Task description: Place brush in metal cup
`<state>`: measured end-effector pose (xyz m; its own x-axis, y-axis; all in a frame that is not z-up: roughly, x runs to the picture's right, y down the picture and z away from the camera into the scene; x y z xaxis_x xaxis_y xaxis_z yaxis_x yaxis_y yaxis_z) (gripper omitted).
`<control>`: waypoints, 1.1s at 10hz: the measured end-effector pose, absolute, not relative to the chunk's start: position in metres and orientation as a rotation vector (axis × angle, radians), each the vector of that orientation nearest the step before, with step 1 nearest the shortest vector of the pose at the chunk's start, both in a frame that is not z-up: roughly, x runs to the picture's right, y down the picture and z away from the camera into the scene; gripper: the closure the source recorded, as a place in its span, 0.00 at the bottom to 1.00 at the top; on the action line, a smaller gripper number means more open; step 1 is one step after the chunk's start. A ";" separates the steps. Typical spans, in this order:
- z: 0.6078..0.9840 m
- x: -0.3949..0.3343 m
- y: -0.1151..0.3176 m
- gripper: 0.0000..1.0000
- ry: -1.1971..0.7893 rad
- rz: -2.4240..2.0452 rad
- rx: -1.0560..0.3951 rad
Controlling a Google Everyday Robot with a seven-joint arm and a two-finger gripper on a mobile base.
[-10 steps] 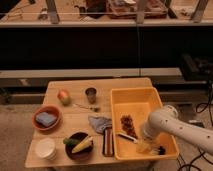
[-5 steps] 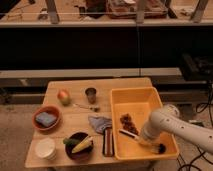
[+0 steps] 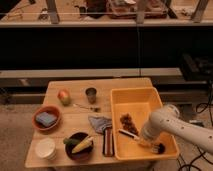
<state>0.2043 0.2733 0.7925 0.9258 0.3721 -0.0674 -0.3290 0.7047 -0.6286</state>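
Step in hand: pickup of the brush (image 3: 128, 134); transfer to the metal cup (image 3: 91, 94) is not yet begun, so we judge the task to be at an early stage.

The brush lies flat on the floor of the yellow tray (image 3: 135, 91), toward its near edge, with the whitish handle slanting left and the dark end at the right; a brown clump (image 3: 128, 121) lies just beyond it. The gripper (image 3: 146, 143) is down inside the tray, on or directly over the right part of the brush; it is still partly open and closing, not yet closed on the handle; we cannot tell whether it touches.

The next move calls for a secure hold on the slim handle, a lift straight up until the brush clears the tray wall, then travel left and away to the cup; the brush must be tipped toward upright to enter the narrow mouth.

The tray's left wall lies between brush and cup; it is the first edge to clear. The cup stands upright, with the apple (image 3: 63, 96) near its left side and a thin utensil (image 3: 86, 106) just in front; we advise a descent from above, where the room is open.
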 end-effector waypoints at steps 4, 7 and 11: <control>0.792 0.205 0.274 0.95 -0.066 0.388 -0.687; 0.796 0.205 0.274 0.95 -0.057 0.393 -0.674; 0.797 0.207 0.267 0.95 -0.064 0.391 -0.644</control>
<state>0.2072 0.2673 0.7975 0.9253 0.3741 -0.0620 -0.3348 0.7294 -0.5965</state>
